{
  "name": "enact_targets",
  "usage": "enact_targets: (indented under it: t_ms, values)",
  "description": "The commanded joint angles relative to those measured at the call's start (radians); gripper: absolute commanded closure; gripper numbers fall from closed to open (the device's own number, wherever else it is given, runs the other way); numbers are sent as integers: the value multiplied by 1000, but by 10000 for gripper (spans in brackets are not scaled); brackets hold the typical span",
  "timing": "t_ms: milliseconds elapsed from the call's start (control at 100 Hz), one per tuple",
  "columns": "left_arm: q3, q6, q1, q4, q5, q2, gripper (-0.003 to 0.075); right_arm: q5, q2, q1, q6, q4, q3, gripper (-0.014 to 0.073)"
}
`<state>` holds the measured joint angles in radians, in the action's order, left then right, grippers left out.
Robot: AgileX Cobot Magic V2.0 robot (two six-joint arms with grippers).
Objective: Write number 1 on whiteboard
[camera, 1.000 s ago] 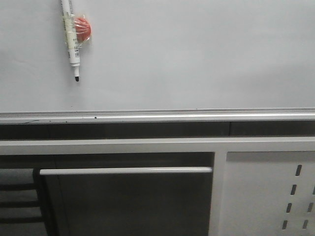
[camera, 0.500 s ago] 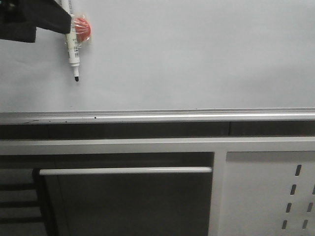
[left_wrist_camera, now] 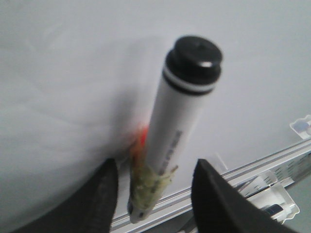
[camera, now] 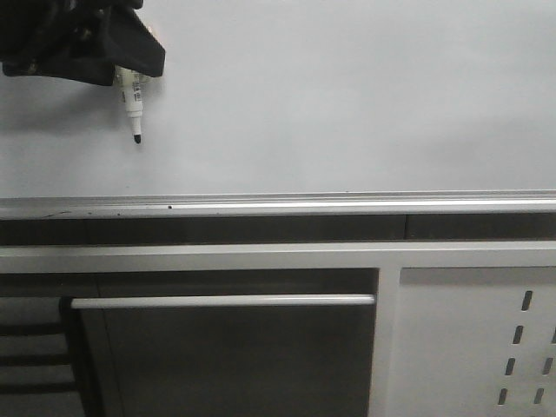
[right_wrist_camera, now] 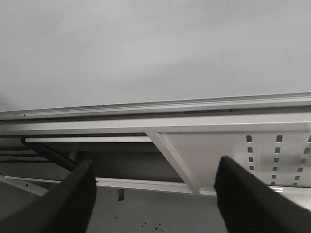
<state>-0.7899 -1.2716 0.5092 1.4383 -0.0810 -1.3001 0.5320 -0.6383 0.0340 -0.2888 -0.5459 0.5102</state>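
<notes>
Your left gripper (left_wrist_camera: 153,194) is spread around the marker (camera: 132,102), which hangs tip-down at the far left of the whiteboard (camera: 347,95). In the left wrist view the barrel sits between the two fingers (left_wrist_camera: 214,194) with air on both sides, so nothing is pinched yet. The marker appears to be fixed to the board by a red holder (left_wrist_camera: 141,138) and yellowish tape (left_wrist_camera: 148,187); judge that as a mount you must pull against.

No number 1 is on the board yet; the surface is blank apart from tiny specks near the rail (camera: 278,206).

Here is what could go wrong:

- The barrel lies closer to the left finger than the right in the wrist view. If you close off-centre, one finger may push the marker sideways and twist it on its mount.
- The tape and holder may hold harder than your grip. Pull too quickly and the smooth barrel could slip through the pads, or come free with a jerk and drop to the rail.
- The bare tip (camera: 136,137) is close to the board. Any twist during the pull could leave a stray mark where you do not want it.
- The wrist picture is blurred, so depth along the barrel is hard to judge; you may be gripping near the tape rather than on clean plastic.

Your right gripper (right_wrist_camera: 155,194) is spread wide and empty, low and clear of the board, facing the slotted panel (right_wrist_camera: 262,155).
</notes>
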Motion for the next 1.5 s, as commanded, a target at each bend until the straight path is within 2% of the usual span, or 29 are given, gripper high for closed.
enact_targets:
  t_ms: [0,100,330,480,570,690,810,930,1070,1190,1370,1490]
  values:
    - [-46,-6,0,3,66,18,556,-49,-6,-6,-11,-18,37,125]
    - [-46,-6,0,-1,66,18,744,-49,-6,-6,-11,-18,37,125]
    - [-44,-6,0,-85,-24,40,741,-36,-6,-6,-11,-18,37,125]
    - [-27,-6,0,-178,-180,86,741,15,-7,-6,-25,-30,39,125]
    - [-25,-6,0,-263,-335,97,741,87,-28,-4,-149,-117,58,126]
    - [-25,-6,32,-343,-478,97,741,204,-86,-4,-374,-342,108,127]
    - [-25,-6,101,-396,-503,97,741,355,-169,-4,-529,-500,185,127]
    - [-25,-6,183,-441,-496,91,741,507,-276,-4,-597,-556,287,127]
    - [-37,-6,255,-470,-487,57,741,658,-396,9,-597,-557,416,127]
    - [-67,-1,282,-469,-487,10,741,697,-459,77,-592,-540,508,133]
    - [-118,7,285,-467,-491,-40,741,666,-523,236,-451,-289,639,145]
    - [-145,7,285,-467,-503,-64,741,662,-555,308,-413,-237,700,145]
